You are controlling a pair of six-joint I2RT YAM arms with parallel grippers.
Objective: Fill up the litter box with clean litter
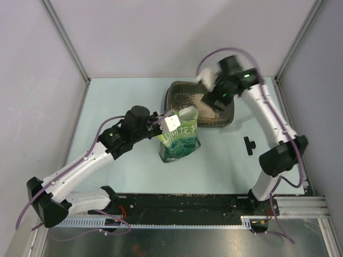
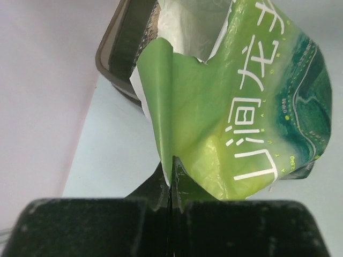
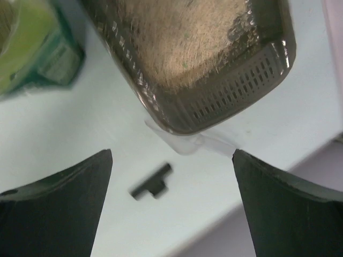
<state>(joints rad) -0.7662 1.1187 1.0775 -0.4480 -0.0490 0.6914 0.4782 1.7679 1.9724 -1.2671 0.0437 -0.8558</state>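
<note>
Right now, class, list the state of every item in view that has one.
Green bag: top open, pinched at one edge.
Litter box: partly covered with litter, some floor bare.
Left gripper: fingers shut on green bag.
Right gripper: fingers open, empty, over litter box.

A green pouch [image 1: 180, 140] printed with white characters is seen standing on the pale blue table [image 1: 118, 101], its torn top open and a pale lining shown inside. A small black T-shaped piece [image 1: 250, 145] is laid flat on the table to the right of the pouch, well apart from it. Grey walls [image 1: 171, 37] are set behind the pouch, and a black rail [image 1: 182, 202] is fixed in front of it.
</note>
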